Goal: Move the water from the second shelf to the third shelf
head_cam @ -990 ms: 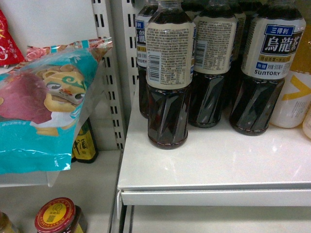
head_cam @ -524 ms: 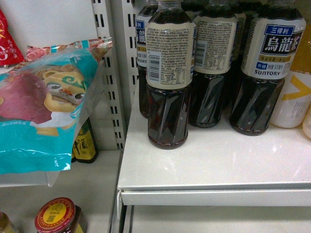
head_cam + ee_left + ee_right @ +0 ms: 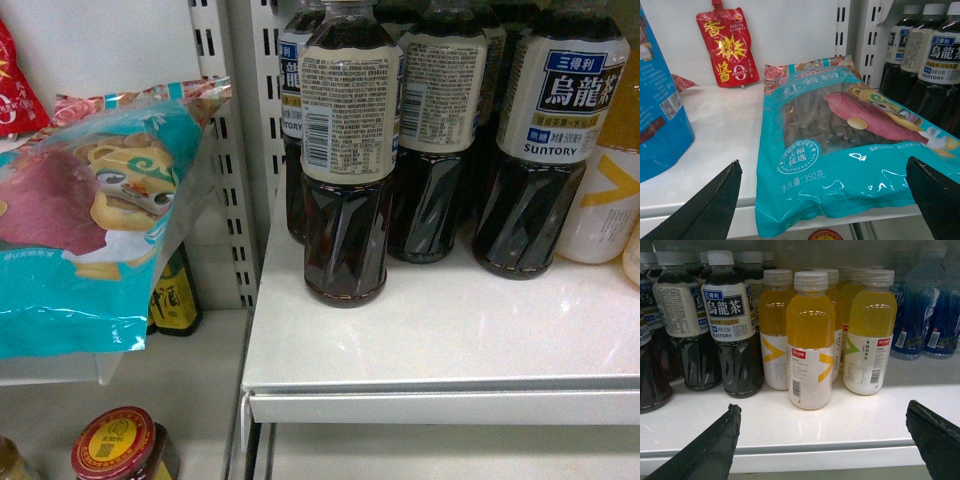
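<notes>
tea bottles (image 3: pixel 345 160) stood upright in a cluster on a white shelf (image 3: pixel 440 340) in the head view, dark liquid under cream labels. the front one showed its barcode side, and the one at the right showed its blue name panel. a yellow bottle (image 3: pixel 605 190) stood just beside them at the right edge. to the left, on a side shelf (image 3: pixel 715 130), a teal bag (image 3: pixel 80 230) lay flat with one end hanging over the front lip. below it sat a jar (image 3: pixel 112 445) with a red and yellow lid, and a small dark bottle (image 3: pixel 178 295) stood further back.

the left hand (image 3: pixel 822 161) was spread wide with nothing in it, its two dark fingers (image 3: pixel 715 200) at the bottom corners of the left wrist view and the teal bag lying between and beyond them. a red pouch (image 3: pixel 727 47) leaned on the back wall, and a blue bag (image 3: pixel 660 115) stood at the left.

the right hand (image 3: pixel 822 404) was likewise wide apart and held nothing, low before the shelf edge. ahead of it stood yellow drinks (image 3: pixel 811 340), upright with white caps, tea bottles to their left and blue bottles (image 3: pixel 920 315) to their right, further back.

the water could not be made out in any view, so its place and the way its long axis ran could not be told.
</notes>
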Controlling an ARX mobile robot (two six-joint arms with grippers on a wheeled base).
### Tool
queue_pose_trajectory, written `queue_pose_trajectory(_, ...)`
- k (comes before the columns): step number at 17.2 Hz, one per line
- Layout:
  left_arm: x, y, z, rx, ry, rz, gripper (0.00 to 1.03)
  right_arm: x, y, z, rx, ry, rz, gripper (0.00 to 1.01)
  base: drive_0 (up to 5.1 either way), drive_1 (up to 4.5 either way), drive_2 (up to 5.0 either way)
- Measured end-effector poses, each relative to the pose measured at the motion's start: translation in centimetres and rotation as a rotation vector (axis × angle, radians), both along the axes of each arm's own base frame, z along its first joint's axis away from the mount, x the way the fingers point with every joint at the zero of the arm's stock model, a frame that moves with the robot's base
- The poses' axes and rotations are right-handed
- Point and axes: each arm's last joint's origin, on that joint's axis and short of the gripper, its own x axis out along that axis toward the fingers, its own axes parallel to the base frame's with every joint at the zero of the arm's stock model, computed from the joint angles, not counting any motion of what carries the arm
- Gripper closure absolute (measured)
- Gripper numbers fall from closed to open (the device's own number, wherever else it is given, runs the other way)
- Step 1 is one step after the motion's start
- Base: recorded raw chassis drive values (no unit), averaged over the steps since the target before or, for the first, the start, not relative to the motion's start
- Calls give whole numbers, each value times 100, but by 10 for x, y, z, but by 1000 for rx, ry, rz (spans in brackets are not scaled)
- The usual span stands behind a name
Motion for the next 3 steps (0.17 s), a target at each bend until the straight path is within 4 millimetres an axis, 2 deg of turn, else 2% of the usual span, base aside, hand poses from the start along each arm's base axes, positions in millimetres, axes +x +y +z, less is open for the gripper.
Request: queue_pose_trajectory(3,0,0,0,0,0,0,5,0,0,0,0,0,0,3,0,0,0)
